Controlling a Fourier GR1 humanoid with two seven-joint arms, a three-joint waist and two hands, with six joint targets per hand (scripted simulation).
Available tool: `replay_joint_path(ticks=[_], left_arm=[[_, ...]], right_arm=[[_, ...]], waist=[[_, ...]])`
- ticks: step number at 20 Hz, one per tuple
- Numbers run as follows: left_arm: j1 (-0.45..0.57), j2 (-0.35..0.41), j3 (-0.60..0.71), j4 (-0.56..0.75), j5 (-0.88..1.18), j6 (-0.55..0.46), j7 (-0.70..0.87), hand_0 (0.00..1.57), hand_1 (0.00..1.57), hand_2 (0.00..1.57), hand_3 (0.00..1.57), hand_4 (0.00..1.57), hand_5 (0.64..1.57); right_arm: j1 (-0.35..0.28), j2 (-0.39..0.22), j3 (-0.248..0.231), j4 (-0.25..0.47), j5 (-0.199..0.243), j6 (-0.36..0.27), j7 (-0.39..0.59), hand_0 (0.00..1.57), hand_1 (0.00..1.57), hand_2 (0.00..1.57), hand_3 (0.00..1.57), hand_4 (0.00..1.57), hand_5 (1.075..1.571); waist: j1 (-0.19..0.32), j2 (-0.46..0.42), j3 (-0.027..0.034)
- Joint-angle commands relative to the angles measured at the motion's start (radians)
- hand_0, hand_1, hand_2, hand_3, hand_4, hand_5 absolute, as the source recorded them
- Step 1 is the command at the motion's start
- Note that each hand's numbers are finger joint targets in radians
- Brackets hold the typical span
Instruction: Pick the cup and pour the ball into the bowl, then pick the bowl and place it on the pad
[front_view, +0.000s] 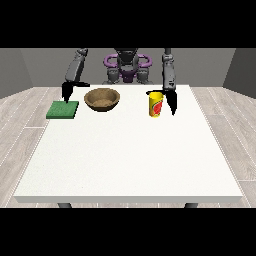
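A bare test room, this: one big white table (130, 150) in the middle, pale wood-plank floor (20, 115) running out at three and nine o'clock, plain grey walls (30, 65) behind at twelve.

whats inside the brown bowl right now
Only the brown bowl's own bare inner wall shows; no ball is seen in it. The yellow cup stands apart, and its wall hides whatever it holds.
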Motion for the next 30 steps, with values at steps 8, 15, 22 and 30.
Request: replay_joint_path(ticks=[8, 15, 22, 30], left_arm=[[-0.168, 0.033, 0.068, 0.205, 0.016, 0.045, -0.113, 0.00, 0.00, 0.00, 0.00, 0.00, 1.411], [-0.079, 0.014, 0.079, 0.103, -0.045, 0.244, -0.199, 1.37, 1.37, 1.57, 1.57, 1.17, 1.532], [-0.037, 0.000, -0.009, 0.015, -0.194, 0.454, -0.030, 1.39, 1.39, 1.57, 1.57, 1.23, 1.534], [-0.081, 0.050, -0.232, 0.068, -0.577, 0.651, 0.276, 1.43, 1.43, 1.57, 1.57, 1.21, 1.557]], right_arm=[[-0.042, -0.057, 0.007, 0.041, 0.014, 0.057, -0.063, 0.00, 0.00, 0.00, 0.00, 0.00, 1.541], [-0.092, -0.166, -0.057, 0.066, -0.049, 0.135, -0.107, 0.00, 0.00, 0.16, 0.00, 0.08, 1.547], [-0.118, -0.146, -0.006, 0.079, -0.037, 0.101, 0.004, 0.00, 0.00, 0.28, 0.00, 0.22, 1.554], [-0.228, -0.095, 0.014, 0.180, -0.019, 0.027, 0.092, 0.00, 0.00, 0.25, 0.00, 0.32, 1.553]], waist=[[-0.079, 0.110, -0.0004], [-0.121, 0.205, 0.0009], [-0.181, 0.061, 0.0028], [-0.138, -0.078, 0.0036]])
